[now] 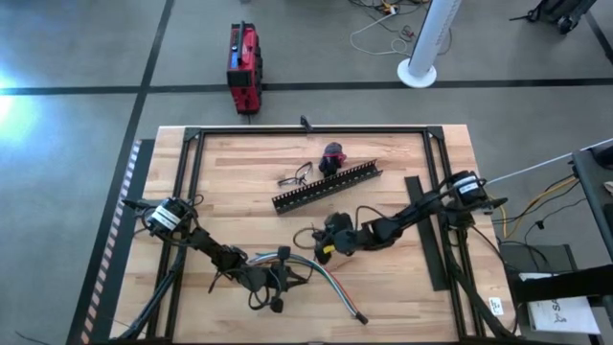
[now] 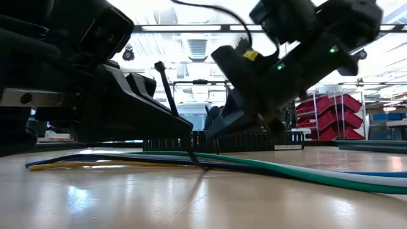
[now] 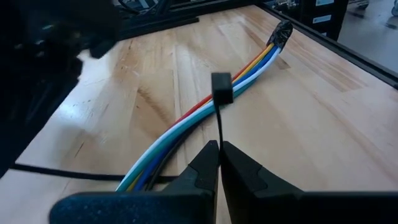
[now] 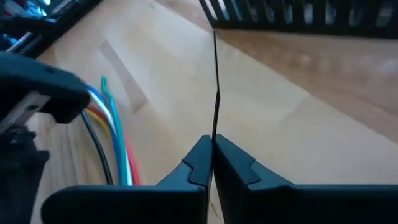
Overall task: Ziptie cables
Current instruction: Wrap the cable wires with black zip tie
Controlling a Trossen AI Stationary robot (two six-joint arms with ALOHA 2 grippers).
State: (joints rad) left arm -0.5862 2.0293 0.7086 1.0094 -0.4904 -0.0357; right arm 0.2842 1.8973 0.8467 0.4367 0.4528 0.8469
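- Black ziptie point(image 3: 219, 118) is clamped at both ends: my left gripper point(image 3: 219, 163) is closed on the strip below its head, my right gripper point(image 4: 211, 155) is closed on the tail.
- Relative to the cables point(image 1: 321, 273), the strip crosses them near the middle of the bundle; the slotted duct point(image 1: 328, 186) lies well beyond.
- I judge the looping step is now in hand.
- Next I must bring the tail to the head and thread it, keeping the strip around all wires.

Slotted duct point(image 1: 328, 186) blocks mid-table; bare wood point(image 1: 402, 297) free near front-right corner.
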